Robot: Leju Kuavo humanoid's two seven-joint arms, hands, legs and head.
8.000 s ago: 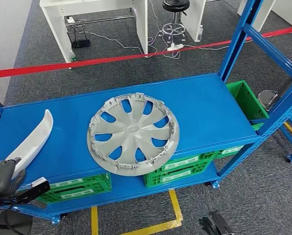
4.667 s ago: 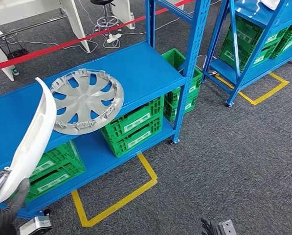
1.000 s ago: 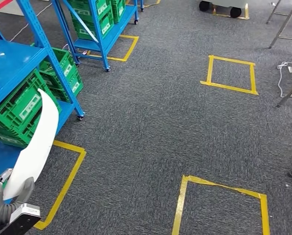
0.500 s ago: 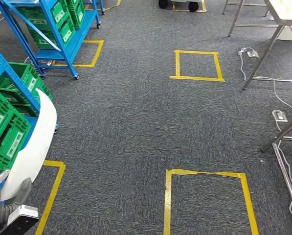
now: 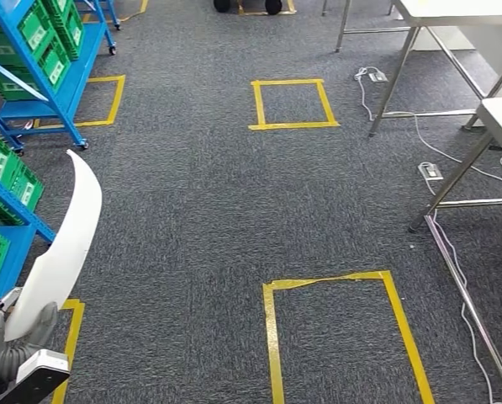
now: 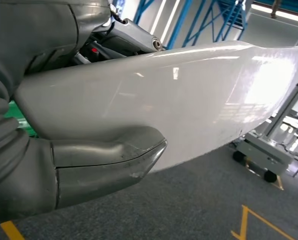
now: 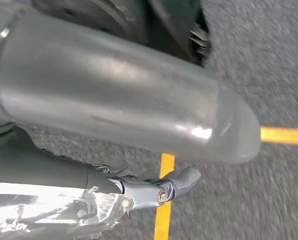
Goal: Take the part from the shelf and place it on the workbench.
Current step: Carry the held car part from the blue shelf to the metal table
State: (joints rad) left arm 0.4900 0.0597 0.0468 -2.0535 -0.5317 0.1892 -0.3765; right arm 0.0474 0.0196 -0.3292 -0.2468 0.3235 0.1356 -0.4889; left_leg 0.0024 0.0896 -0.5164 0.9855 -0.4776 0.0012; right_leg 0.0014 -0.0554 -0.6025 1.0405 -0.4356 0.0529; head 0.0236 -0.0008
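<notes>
The left hand (image 5: 7,341) clamps the white part's (image 5: 60,248) lower end — the part curves up over the carpet (image 5: 197,227). The right hand (image 7: 113,105) holds nothing — fingers apart.

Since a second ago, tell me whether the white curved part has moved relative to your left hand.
No. The white curved part sits the same way in the left hand, its tip rising from the grip as before. The blue shelf slid left because the camera turned.

Left hand (image 5: 7,341) low, thumb (image 6: 102,165) clamped over held part; right hand (image 7: 132,125) hanging, empty, fingers apart.
</notes>
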